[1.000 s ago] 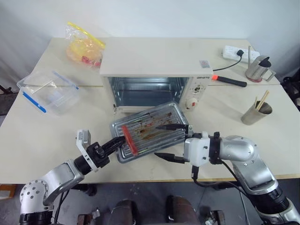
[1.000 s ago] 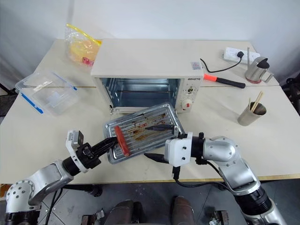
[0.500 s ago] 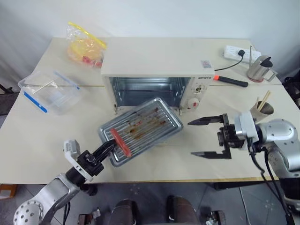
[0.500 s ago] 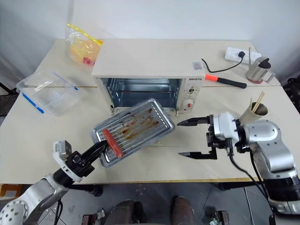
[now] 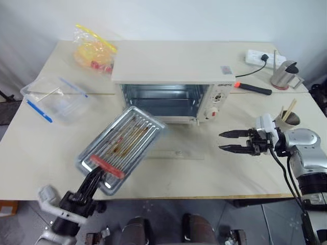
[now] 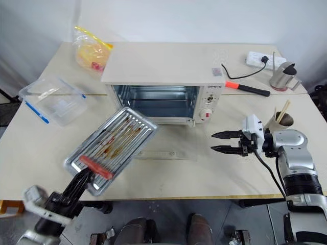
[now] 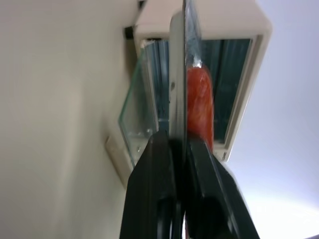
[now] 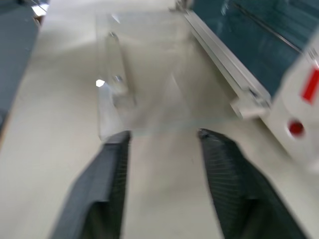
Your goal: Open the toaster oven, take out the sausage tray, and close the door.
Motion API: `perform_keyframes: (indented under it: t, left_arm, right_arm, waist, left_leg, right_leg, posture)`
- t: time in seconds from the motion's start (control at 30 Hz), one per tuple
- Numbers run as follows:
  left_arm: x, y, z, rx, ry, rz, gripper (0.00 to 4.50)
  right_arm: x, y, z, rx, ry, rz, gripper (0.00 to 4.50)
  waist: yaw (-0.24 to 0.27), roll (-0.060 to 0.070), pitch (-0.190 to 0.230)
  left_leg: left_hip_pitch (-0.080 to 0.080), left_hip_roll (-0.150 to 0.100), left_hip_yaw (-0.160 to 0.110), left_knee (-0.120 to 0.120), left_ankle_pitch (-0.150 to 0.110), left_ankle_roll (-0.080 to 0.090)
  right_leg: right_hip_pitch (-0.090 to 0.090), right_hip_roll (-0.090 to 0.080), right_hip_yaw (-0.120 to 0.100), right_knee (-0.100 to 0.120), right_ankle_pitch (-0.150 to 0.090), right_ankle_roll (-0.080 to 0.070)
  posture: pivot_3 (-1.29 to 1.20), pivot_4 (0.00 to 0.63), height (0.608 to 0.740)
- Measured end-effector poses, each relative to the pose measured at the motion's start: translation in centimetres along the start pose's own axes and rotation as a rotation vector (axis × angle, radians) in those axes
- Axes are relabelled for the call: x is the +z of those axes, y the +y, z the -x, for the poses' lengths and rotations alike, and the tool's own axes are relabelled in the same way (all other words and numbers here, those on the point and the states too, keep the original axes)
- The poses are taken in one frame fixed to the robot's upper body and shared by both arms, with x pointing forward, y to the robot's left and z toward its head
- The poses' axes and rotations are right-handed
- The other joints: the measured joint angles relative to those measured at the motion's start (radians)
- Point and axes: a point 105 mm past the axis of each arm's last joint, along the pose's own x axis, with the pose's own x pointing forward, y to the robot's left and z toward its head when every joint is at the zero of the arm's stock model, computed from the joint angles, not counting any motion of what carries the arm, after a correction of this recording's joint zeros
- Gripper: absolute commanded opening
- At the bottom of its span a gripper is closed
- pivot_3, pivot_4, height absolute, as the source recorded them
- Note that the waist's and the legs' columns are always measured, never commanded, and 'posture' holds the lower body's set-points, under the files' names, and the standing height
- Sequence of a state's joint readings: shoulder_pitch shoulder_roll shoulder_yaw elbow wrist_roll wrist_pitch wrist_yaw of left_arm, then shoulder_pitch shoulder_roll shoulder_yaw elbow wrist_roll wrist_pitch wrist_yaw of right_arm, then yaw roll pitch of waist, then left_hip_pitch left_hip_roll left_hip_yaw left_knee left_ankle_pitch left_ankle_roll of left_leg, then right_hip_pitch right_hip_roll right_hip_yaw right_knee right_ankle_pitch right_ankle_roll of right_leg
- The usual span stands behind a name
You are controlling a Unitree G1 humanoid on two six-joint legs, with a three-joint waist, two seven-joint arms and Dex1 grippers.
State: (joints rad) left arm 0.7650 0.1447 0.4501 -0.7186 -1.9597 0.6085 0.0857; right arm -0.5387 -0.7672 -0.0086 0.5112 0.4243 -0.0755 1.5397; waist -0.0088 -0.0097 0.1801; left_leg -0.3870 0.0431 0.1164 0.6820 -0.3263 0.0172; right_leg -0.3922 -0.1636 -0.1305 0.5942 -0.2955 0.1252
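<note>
The cream-white toaster oven (image 5: 173, 76) stands mid-table with its cavity bare. Its glass door (image 5: 173, 151) lies flat on the table in front of it. The silver sausage tray (image 5: 122, 145) hangs tilted over the table's near left part, with a red sausage (image 5: 106, 166) at its near end. My left gripper (image 5: 92, 179) is shut on the tray's near rim. In the left wrist view the black fingers (image 7: 149, 189) clamp the rim beside the sausage (image 7: 199, 104). My right gripper (image 5: 221, 141) hovers right of the door, open a little, nothing between its fingers (image 8: 109, 179).
A clear container with blue clips (image 5: 53, 99) and a yellow bag (image 5: 94, 51) sit at the left. At the right are a cup with sticks (image 5: 288, 116), an orange-handled tool (image 5: 253, 88), a power strip (image 5: 258, 57) and a metal jug (image 5: 285, 74).
My left gripper has drawn the tray back and to the left, off the door toward the table's near edge. My right gripper has swung away to the right and its fingers have narrowed.
</note>
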Motion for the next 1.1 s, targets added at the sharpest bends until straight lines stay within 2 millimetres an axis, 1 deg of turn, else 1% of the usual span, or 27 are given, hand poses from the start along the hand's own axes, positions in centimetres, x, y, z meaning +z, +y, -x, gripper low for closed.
perform_keyframes:
  t: [0.07, 0.1, 0.13, 0.27, 0.37, 0.47, 0.57, 0.67, 0.73, 0.77, 0.83, 0.9, 0.93, 1.0, 1.1]
  left_arm:
    - [0.1, -0.1, 0.9, 0.016, -0.044, 0.006, 0.0]
    - [0.2, -0.2, 1.2, 0.015, -0.065, 0.011, 0.0]
    - [0.2, -0.4, 1.7, 0.012, -0.092, 0.016, 0.0]
    - [0.8, -0.3, 3.5, 0.027, -0.175, 0.026, 0.0]
    - [1.3, -0.4, 4.4, 0.017, -0.242, 0.028, 0.0]
    - [2.6, -0.6, 5.1, -0.004, -0.315, -0.007, 0.0]
    - [3.9, -0.4, 6.0, 0.003, -0.383, -0.042, 0.0]
    - [5.4, 0.1, 6.8, 0.016, -0.454, -0.069, 0.0]
    - [6.3, 0.3, 6.8, 0.009, -0.489, -0.072, 0.0]
    - [6.8, 0.6, 6.7, 0.006, -0.508, -0.069, 0.0]
    - [7.4, 1.8, 6.7, 0.028, -0.524, -0.043, 0.0]
    - [7.3, 2.4, 6.8, 0.045, -0.517, -0.026, 0.0]
    - [7.3, 2.7, 6.9, 0.052, -0.512, -0.019, 0.0]
    - [7.5, 2.9, 7.0, 0.054, -0.51, -0.018, 0.0]
    - [7.4, 3.1, 6.9, 0.056, -0.488, -0.011, 0.0]
  right_arm:
    - [-0.6, 0.0, -0.4, 0.005, 0.003, -0.015, 0.62]
    - [-0.8, 0.0, -0.8, 0.014, 0.002, -0.014, 0.42]
    - [-0.9, 0.1, -1.2, 0.032, 0.013, -0.013, 0.05]
    - [-1.3, 0.0, -1.5, 0.043, 0.029, -0.02, 0.05]
    - [-2.1, 0.2, -1.8, 0.06, 0.047, -0.043, 0.05]
    - [-3.0, 0.5, -2.2, 0.079, 0.074, -0.053, 0.05]
    - [-3.7, 0.6, -2.5, 0.084, 0.101, -0.063, 0.05]
    - [-3.8, 0.5, -3.1, 0.09, 0.093, -0.061, 0.05]
    - [-3.7, 0.6, -3.7, 0.097, 0.071, -0.068, 0.05]
    - [-3.5, 0.7, -4.3, 0.104, 0.043, -0.08, 0.05]
    - [-2.2, 0.9, -5.8, 0.13, -0.033, -0.079, 0.05]
    - [-1.3, 0.8, -5.9, 0.133, -0.068, -0.086, 0.05]
    - [-0.4, 0.6, -5.9, 0.125, -0.099, -0.089, 0.05]
    - [1.0, 0.4, -5.7, 0.118, -0.147, -0.093, 0.05]
    - [2.4, -0.2, -5.3, 0.103, -0.191, -0.113, 0.05]
  waist:
    - [0.002, 0.002, 0.001]
    - [0.002, 0.002, 0.001]
    - [0.002, 0.003, 0.001]
    - [0.005, 0.003, 0.001]
    - [0.005, 0.003, 0.001]
    - [0.004, 0.003, 0.001]
    - [0.003, 0.003, 0.001]
    - [0.002, 0.003, 0.001]
    - [0.001, 0.003, 0.001]
    - [0.001, 0.003, 0.001]
    - [-0.002, 0.003, 0.001]
    - [-0.002, 0.003, 0.001]
    - [-0.002, 0.003, 0.001]
    - [-0.002, 0.003, 0.001]
    - [-0.002, 0.003, 0.001]
  left_leg:
    - [0.0, 0.0, 0.0, 0.0, 0.0, 0.0]
    - [0.0, 0.0, 0.0, 0.0, 0.0, 0.0]
    - [0.0, 0.0, 0.001, 0.001, 0.0, 0.0]
    - [-0.001, 0.0, 0.001, 0.001, -0.001, 0.001]
    - [-0.001, -0.001, 0.001, 0.002, -0.002, 0.003]
    - [-0.001, 0.0, 0.002, 0.002, -0.003, 0.003]
    - [-0.001, -0.001, 0.002, 0.002, -0.002, 0.003]
    - [-0.001, 0.0, 0.002, 0.003, -0.002, 0.003]
    - [-0.001, 0.0, 0.002, 0.003, -0.002, 0.003]
    - [-0.001, 0.0, 0.002, 0.003, -0.002, 0.003]
    - [-0.001, 0.001, 0.002, 0.003, -0.003, 0.002]
    - [-0.001, 0.001, 0.002, 0.003, -0.003, 0.003]
    - [-0.002, 0.001, 0.002, 0.003, -0.004, 0.004]
    - [-0.001, 0.002, 0.002, 0.003, -0.005, 0.003]
    - [-0.001, 0.002, 0.002, 0.003, -0.005, 0.003]
  right_leg:
    - [0.0, 0.0, 0.0, -0.001, -0.002, -0.004]
    - [0.0, 0.0, 0.0, -0.001, -0.003, -0.006]
    - [0.0, 0.0, 0.0, -0.001, -0.004, -0.008]
    - [0.0, 0.0, 0.0, -0.003, -0.005, -0.01]
    - [0.0, 0.0, 0.001, -0.003, -0.007, -0.013]
    - [0.0, 0.0, 0.001, -0.003, -0.007, -0.013]
    - [0.0, 0.001, 0.001, -0.003, -0.007, -0.013]
    - [0.0, 0.001, 0.001, -0.003, -0.006, -0.013]
    - [0.0, 0.001, 0.001, -0.003, -0.006, -0.013]
    - [0.0, 0.002, 0.001, -0.002, -0.006, -0.012]
    - [0.0, 0.002, 0.001, -0.001, -0.003, -0.006]
    - [-0.001, 0.002, 0.001, -0.002, -0.001, -0.003]
    - [-0.001, 0.002, 0.001, -0.002, 0.0, -0.002]
    - [-0.001, 0.002, 0.001, -0.002, 0.0, -0.001]
    - [-0.001, 0.002, 0.001, -0.002, 0.0, -0.001]
  posture:
    - [0.0, 0.15, 0.74]
    - [0.0, 0.15, 0.74]
    - [0.0, 0.15, 0.74]
    - [0.0, 0.15, 0.74]
    - [0.0, 0.15, 0.74]
    - [0.0, 0.15, 0.74]
    - [0.0, 0.15, 0.74]
    - [0.0, 0.15, 0.74]
    - [0.0, 0.15, 0.74]
    - [0.0, 0.15, 0.74]
    - [0.0, 0.15, 0.74]
    - [0.0, 0.15, 0.74]
    - [0.0, 0.15, 0.74]
    - [0.0, 0.15, 0.74]
    - [0.0, 0.15, 0.74]
